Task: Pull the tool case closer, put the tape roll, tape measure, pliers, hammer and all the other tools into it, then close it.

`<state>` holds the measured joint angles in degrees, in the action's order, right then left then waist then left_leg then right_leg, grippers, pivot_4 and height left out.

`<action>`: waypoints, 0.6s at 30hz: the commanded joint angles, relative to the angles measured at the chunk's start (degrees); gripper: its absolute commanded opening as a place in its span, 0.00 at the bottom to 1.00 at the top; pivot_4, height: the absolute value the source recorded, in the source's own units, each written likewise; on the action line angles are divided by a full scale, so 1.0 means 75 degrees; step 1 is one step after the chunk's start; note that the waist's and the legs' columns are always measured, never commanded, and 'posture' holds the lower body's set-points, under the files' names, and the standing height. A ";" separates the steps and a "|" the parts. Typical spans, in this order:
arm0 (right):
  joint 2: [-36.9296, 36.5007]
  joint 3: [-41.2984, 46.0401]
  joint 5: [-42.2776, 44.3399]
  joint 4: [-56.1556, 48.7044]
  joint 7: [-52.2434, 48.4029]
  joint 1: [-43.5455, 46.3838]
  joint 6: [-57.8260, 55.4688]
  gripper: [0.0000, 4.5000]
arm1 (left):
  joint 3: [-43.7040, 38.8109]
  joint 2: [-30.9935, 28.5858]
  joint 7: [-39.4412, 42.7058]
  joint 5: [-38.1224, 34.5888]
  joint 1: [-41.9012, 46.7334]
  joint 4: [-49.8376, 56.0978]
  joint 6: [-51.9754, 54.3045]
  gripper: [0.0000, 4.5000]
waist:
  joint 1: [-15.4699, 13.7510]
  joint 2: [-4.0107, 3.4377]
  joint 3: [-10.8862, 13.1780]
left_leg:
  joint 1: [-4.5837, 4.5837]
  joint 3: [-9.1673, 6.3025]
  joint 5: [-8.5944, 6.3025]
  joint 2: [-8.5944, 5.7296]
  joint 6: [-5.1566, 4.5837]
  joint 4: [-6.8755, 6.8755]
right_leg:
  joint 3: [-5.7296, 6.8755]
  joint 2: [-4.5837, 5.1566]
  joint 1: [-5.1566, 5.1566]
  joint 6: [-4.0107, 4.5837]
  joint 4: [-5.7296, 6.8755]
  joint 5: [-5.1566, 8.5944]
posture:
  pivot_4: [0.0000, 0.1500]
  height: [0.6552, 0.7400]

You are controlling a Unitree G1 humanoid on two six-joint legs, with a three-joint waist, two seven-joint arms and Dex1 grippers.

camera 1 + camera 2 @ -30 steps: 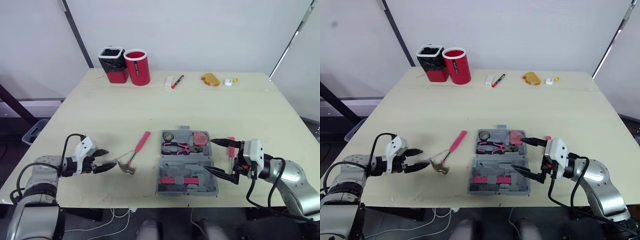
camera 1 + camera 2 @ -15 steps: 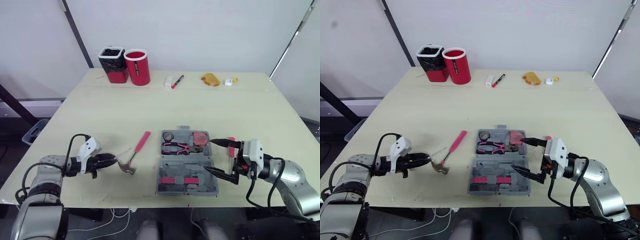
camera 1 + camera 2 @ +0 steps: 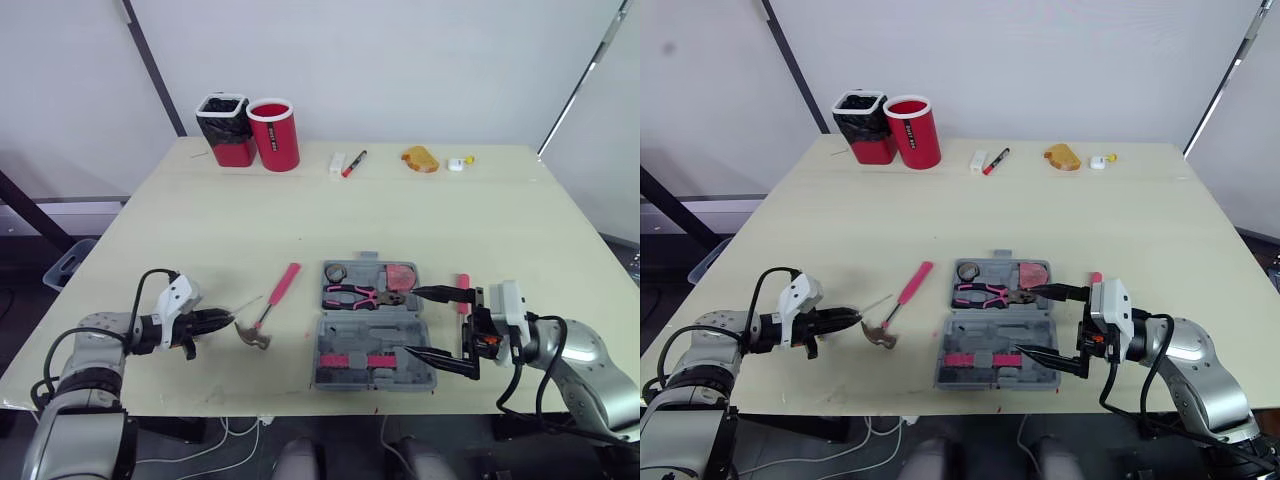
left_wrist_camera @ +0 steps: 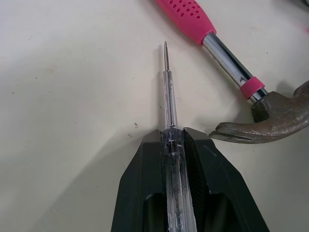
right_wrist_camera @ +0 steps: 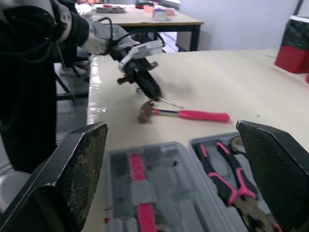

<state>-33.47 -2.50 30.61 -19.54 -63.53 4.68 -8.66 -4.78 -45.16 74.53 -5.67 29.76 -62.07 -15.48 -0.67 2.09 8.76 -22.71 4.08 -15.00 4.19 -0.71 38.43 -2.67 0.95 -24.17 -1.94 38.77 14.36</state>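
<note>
**Left pincer on the screwdriver, right pincer wide at the case**

The pale surface [image 3: 480, 210] carries everything I can see. The grey tool case [image 3: 328, 375] lies open near its front edge, about midway between my two arms, with one half nearer me and the other beyond it. Far back on the left, a black cup [image 3: 226, 128] and a red cup [image 3: 274, 133] stand touching.

My right pincer [image 3: 410, 322] sits at the case's right side with its fingers spread far apart. One tip is over the far half and the other over the near half, and it holds nothing.

The hammer [image 3: 270, 306] lies just left of the case, with its pink grip pointing away and its head toward me. My left pincer [image 3: 226, 319] is clamped on a clear-handled screwdriver [image 4: 166, 87], just beside the hammer's claw. The shaft points toward the pink grip.

The pliers [image 3: 362, 295] lie in the far half of the case. A pink-handled tool [image 3: 462, 292] lies on the surface just right of the case.
</note>
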 commanded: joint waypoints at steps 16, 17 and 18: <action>-0.0160 0.0321 0.0186 -0.0051 -0.0057 0.0006 0.0055 1.00 | 0.0002 -0.0769 0.1924 -0.1046 0.0383 0.3247 0.2033 0.02 | 0.0027 0.0005 0.0000 | -0.0010 -0.0006 0.0000 0.0001 0.0000 0.0005 | 0.0005 -0.0001 -0.0001 0.0000 0.0000 0.0000 | 1.00 1.00; -0.0158 0.0321 0.0178 -0.0036 -0.0054 0.0007 0.0070 1.00 | 0.0045 -0.0761 0.1959 -0.1112 0.0357 0.3534 0.2241 0.02 | 0.0037 0.0005 0.0001 | -0.0010 -0.0007 0.0000 0.0001 0.0000 0.0005 | 0.0005 -0.0001 -0.0002 0.0000 0.0000 0.0000 | 1.00 1.00; -0.0156 0.0327 0.0173 -0.0028 -0.0055 -0.0009 0.0094 1.00 | 0.0125 -0.0739 0.2021 -0.1201 0.0331 0.3919 0.2480 0.02 | 0.0044 0.0005 0.0001 | -0.0010 -0.0008 0.0000 0.0001 0.0000 0.0005 | 0.0005 -0.0003 -0.0002 0.0000 0.0000 0.0000 | 1.00 1.00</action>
<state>-34.26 -1.55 31.14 -19.08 -63.58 4.18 -8.61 -3.81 -50.16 87.49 -12.68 32.15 -37.13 0.79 -0.34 2.13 8.76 -22.78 4.01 -15.00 4.20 -0.70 38.47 -2.63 0.92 -24.19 -1.94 38.77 14.36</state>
